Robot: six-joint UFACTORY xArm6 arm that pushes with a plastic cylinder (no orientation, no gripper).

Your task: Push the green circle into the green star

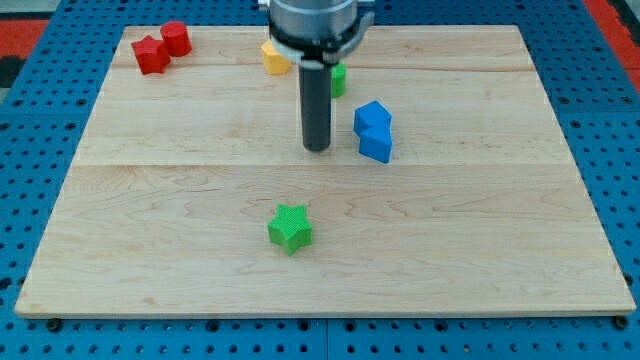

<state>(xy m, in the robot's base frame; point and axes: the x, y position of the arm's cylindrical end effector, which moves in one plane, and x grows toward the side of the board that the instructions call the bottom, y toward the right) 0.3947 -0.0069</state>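
The green star (290, 227) lies on the wooden board (150, 230), below the view's middle. The green circle (339, 79) sits near the view's top, mostly hidden behind my dark rod. My tip (317, 149) rests on the board just below and slightly left of the green circle, apart from it. The tip is well above the green star and slightly to its right.
Two blue blocks (374, 131) sit touching each other just right of the tip. A yellow block (274, 58) lies at the top, partly hidden by the arm. A red star (151, 55) and a red cylinder (176, 38) sit at the top left.
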